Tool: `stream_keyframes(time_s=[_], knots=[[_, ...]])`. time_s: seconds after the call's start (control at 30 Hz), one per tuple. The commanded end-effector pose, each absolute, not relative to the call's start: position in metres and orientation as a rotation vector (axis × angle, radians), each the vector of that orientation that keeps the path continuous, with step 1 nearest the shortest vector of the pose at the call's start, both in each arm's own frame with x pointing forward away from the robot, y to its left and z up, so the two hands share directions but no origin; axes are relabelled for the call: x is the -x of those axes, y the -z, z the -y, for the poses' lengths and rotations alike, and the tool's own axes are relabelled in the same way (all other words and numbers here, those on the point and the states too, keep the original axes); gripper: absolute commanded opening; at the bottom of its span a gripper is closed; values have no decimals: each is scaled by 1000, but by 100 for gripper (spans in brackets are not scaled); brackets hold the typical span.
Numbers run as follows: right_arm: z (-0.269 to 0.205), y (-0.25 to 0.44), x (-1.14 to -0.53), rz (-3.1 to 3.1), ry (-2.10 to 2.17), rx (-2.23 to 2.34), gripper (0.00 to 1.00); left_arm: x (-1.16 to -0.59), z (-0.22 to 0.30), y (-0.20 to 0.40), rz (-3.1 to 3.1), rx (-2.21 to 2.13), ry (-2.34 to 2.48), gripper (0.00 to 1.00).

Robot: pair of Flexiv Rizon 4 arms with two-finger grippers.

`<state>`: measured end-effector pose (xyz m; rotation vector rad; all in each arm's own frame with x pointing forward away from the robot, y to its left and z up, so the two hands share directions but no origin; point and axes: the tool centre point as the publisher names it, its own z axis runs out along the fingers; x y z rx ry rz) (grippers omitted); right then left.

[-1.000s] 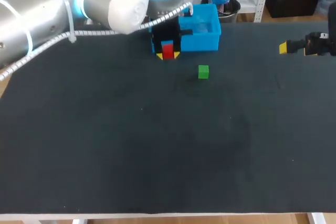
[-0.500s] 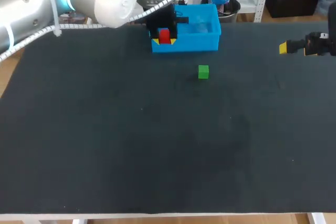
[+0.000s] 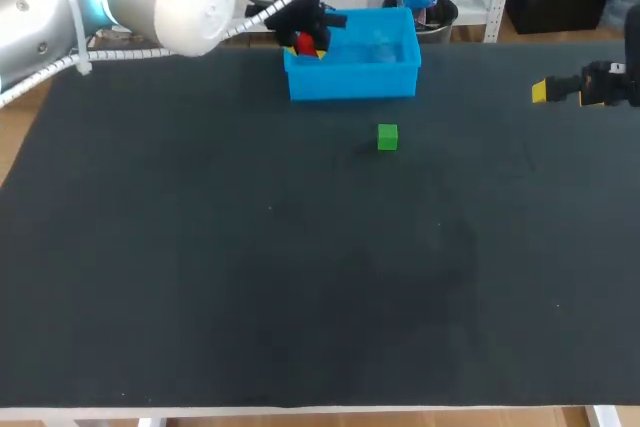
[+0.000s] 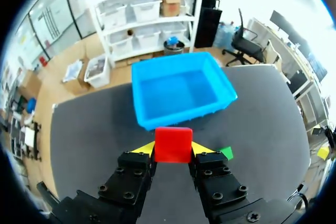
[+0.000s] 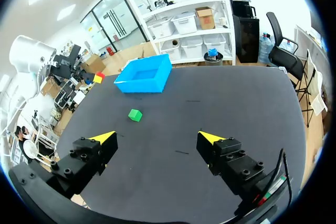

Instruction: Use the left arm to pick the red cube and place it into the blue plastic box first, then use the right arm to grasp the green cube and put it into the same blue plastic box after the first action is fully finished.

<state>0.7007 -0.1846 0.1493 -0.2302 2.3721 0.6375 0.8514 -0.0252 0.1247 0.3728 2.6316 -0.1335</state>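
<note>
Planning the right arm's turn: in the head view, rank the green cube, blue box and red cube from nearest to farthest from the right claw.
1. green cube, alone on the table.
2. blue box, at the table's far edge.
3. red cube, held in the left claw by the box's left end.

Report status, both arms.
Left pincer shut on red cube, at edge of box, not dropped. Right pincer open, parked. Green cube on table, nothing in the way.
</note>
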Motion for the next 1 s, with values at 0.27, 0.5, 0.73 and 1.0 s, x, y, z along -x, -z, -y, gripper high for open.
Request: stream_keyframes(time_s=[0.27,0.5,0.73,1.0], knots=[[185,-149,-701,-2372,-639,232,100,-865,33,-117,-2623,-416,159,0],[185,-149,-701,-2372,-639,232,100,-891,37,-113,-2610,-428,164,0],[185,-149,-701,-2372,-639,232,100,-923,46,-105,-2603,-456,182,0],[185,-149,-701,-2372,-639,232,100,-955,54,-88,-2600,-506,202,0]])
